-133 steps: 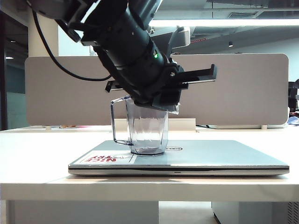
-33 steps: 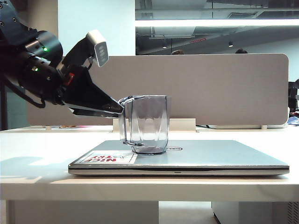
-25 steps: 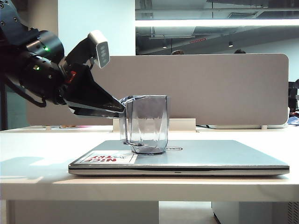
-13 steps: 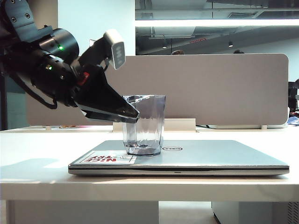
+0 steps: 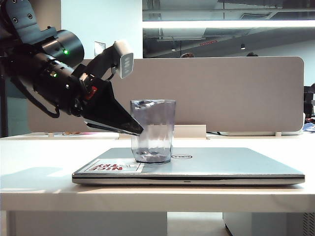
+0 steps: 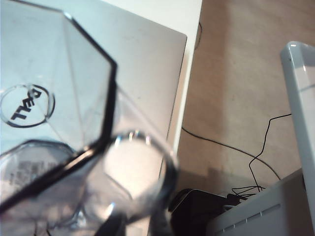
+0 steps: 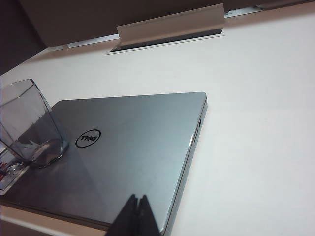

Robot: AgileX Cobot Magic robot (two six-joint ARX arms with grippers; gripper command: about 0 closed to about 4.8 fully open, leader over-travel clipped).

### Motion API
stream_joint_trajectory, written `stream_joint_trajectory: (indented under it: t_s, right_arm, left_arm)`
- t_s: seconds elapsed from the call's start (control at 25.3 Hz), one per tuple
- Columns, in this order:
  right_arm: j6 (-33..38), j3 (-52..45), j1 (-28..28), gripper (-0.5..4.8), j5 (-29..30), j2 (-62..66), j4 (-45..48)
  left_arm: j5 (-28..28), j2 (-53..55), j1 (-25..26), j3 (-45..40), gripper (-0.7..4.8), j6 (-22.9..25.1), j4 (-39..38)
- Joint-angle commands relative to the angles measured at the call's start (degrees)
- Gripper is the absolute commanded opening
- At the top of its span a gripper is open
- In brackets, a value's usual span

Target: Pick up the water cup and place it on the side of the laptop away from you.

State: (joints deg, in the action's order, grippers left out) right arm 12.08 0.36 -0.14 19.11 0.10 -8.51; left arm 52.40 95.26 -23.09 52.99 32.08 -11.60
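In your exterior view, the left hand comes in from the left, tips at the left side of the small clear grey-tinted faceted plastic water cup, which stands upright on the wide silver laptop; whether it is clamped you cannot tell. The left wrist view looks down into the cup, fingertips blurred at the bottom edge. The right wrist view shows the right hand with fingers together, well apart from the cup, so the left is nearer

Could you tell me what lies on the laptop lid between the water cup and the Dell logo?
Nothing: in the right wrist view, only bare silver lid separates the transparent faceted plastic cup from the round Dell logo.
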Motion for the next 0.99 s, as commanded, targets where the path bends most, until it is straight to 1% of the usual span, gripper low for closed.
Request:
stream_joint_trajectory:
  t_s: [0.04, 0.24, 0.43, 0.71, 0.87, 0.91, 0.99]
  right_arm:
    - [-0.1, -0.3, 0.0, -0.01, -0.1, -0.1, 0.6]
    - [-0.1, -0.3, 0.0, -0.01, -0.1, -0.1, 0.6]
    - [-0.1, -0.3, 0.0, -0.01, -0.1, -0.1, 0.6]
    - [-0.1, -0.3, 0.0, -0.01, -0.1, -0.1, 0.6]
    - [-0.1, -0.3, 0.0, -0.01, -0.1, -0.1, 0.6]
    - [-0.1, -0.3, 0.0, -0.01, -0.1, -0.1, 0.6]
    - [-0.1, -0.3, 0.0, -0.01, -0.1, -0.1, 0.6]
  left_arm:
    - [0.3, -0.1, -0.1, 0.1, 0.53, 0.0, 0.1]
    - [0.9, -0.1, -0.1, 0.1, 0.53, 0.0, 0.1]
    - [4.4, -0.1, -0.3, 0.1, 0.53, 0.0, 0.1]
    - [4.4, -0.1, -2.0, 0.1, 0.53, 0.0, 0.2]
    - [2.2, -0.1, -3.8, 0.1, 0.53, 0.0, 0.4]
    - [1.0, -0.1, -4.0, 0.1, 0.53, 0.0, 0.4]
    - [-3.3, -0.1, -4.5, 0.1, 0.54, 0.0, 0.5]
